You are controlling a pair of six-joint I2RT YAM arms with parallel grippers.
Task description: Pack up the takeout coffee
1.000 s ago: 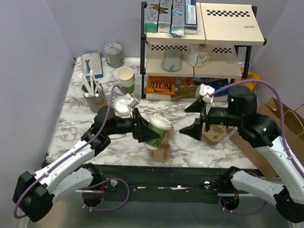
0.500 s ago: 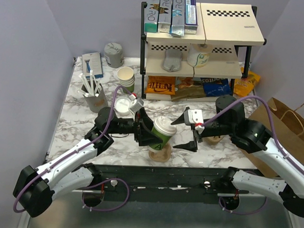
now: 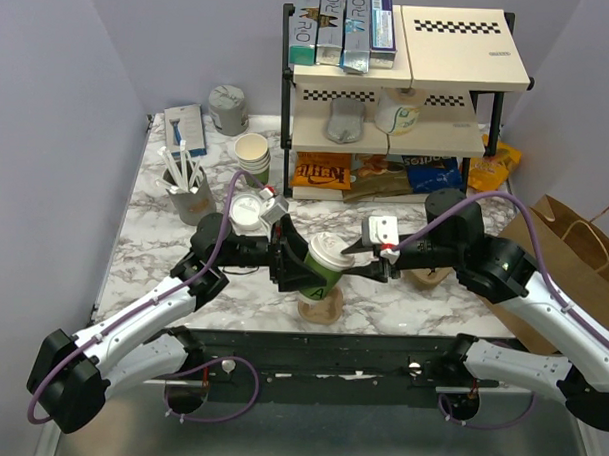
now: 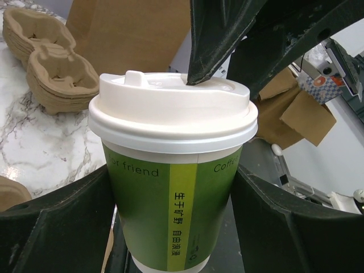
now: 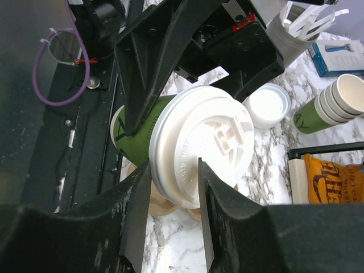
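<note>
The takeout coffee (image 3: 323,261) was found lidded and held off the marble table (image 3: 226,306), tilted with its white lid (image 5: 199,142) turned toward the right arm, above a pulp cup carrier (image 3: 320,307) at the near edge. The left gripper (image 3: 305,268) was clamped on the cup's green band, one finger on each side, as was seen plainly in the left wrist view. The right gripper (image 3: 358,258) had been brought against the lid. Its fingers (image 5: 136,199) were seen standing a little apart at the rim, and one tip was seen touching the lid's top. Whether the lid was actually pinched could not be told.

The lidding was judged done, and the cup was judged to be in hand but not yet packed. It had not been seated in the carrier beneath it, nor in the second carrier (image 3: 428,275) farther right. The brown paper bag (image 3: 584,248) at the table's right edge held no cup that could be seen. Setting the cup upright in a carrier well, and perhaps bagging it, was judged to be what was left.
</note>
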